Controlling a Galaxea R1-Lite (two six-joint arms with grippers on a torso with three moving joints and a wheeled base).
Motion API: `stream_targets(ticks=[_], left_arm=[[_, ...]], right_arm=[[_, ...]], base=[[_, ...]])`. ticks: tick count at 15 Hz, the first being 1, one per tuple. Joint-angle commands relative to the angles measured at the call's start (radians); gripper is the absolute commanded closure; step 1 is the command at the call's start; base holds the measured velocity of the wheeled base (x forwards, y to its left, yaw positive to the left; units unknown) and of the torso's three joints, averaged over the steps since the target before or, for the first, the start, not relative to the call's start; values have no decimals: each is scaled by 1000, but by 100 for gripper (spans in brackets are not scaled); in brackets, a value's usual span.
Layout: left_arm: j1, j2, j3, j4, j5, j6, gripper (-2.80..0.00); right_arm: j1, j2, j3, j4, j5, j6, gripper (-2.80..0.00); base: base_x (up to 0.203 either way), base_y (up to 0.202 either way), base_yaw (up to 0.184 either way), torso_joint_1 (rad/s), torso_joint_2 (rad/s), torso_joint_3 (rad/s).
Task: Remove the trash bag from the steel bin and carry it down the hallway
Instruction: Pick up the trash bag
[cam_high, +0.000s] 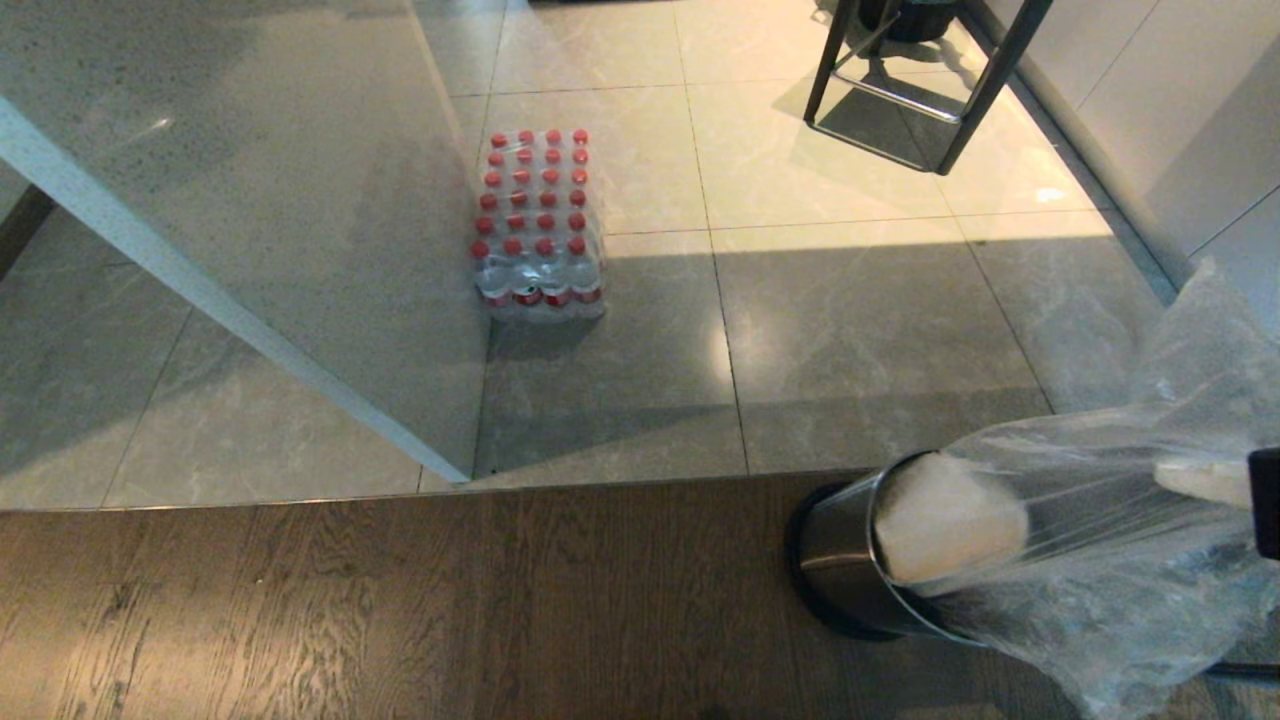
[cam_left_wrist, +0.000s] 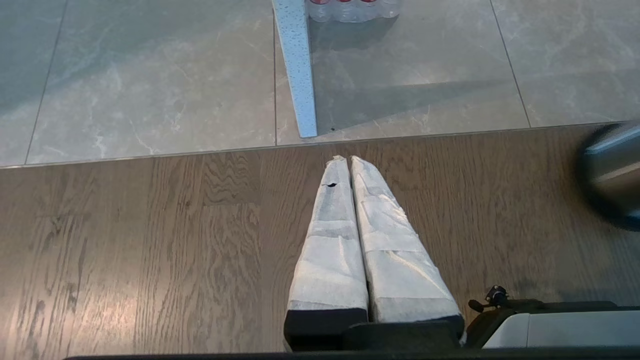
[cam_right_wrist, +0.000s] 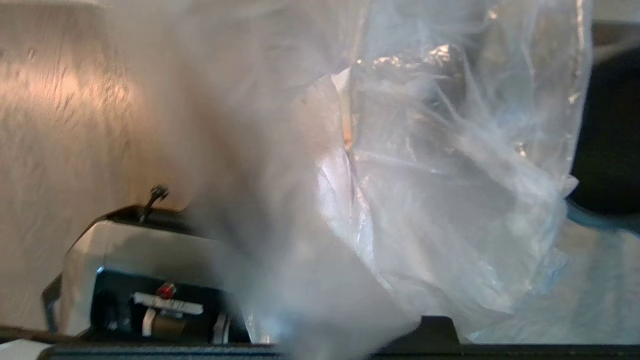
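I see shrink-wrapped bottle pack (cam_high: 540, 225), red caps, on grey tile floor (cam_high: 850, 330), touching speckled desk panel (cam_high: 300, 200). Black stool frame (cam_high: 925, 85) beyond. Wood floor (cam_high: 400, 600) nearest me.

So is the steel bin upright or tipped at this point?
Upright. In the head view the steel bin stands with its mouth facing up, while the trash bag and its pale lump are partly drawn out of it.

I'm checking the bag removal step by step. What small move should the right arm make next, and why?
Probably keep lifting up and away from the steel bin. The trash bag, gripped by the shut right gripper, is stretched taut, but its pale lump sits at the rim, so the bag isn't yet free. The left gripper rests shut.
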Motion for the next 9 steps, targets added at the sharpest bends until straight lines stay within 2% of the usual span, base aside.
stream_targets(ticks=[1,5,9], left_arm=[[0,0,0,0,0,0,0],[0,0,0,0,0,0,0],[0,0,0,0,0,0,0]], right_arm=[[-40,-178,36,4,-10,-14,0],[-59,-232,107,14,-5,-46,0],[-63,-186,115,-10,10,-41,0]], base=[[0,0,0,0,0,0],[0,0,0,0,0,0],[0,0,0,0,0,0]])
